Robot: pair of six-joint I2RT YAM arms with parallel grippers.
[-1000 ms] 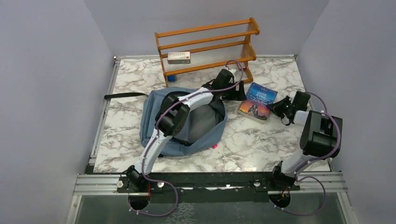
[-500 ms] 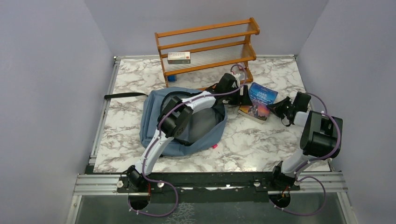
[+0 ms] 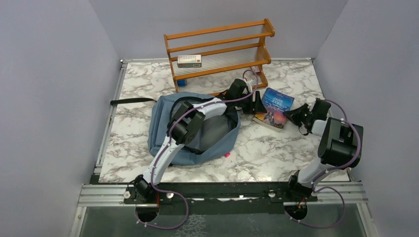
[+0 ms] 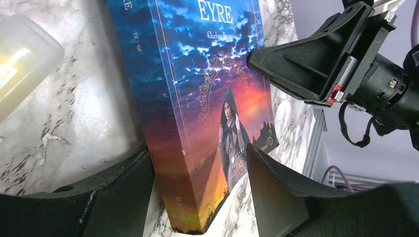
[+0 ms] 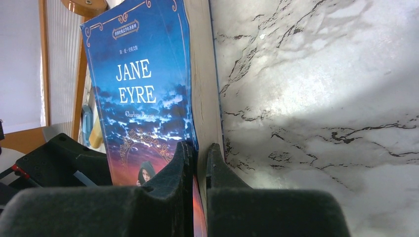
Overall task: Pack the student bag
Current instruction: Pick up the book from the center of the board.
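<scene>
One student bag (image 3: 159, 121), mouth open, lies left-centre on the table (image 3: 267, 153). Just right of it is a book (image 3: 273, 106). Left gripper (image 4: 197, 150) open, jaws astride the book's end. Right gripper (image 5: 199, 148) pinched on its cover edge. Far rack (image 3: 222, 49) holds a small box (image 3: 189, 60).

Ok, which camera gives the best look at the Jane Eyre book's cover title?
Right wrist view: on the book the full title reads clearly. The left wrist view cuts the title off at the top, showing mostly the hooded figure. The top external view shows the book only small, from above.
</scene>
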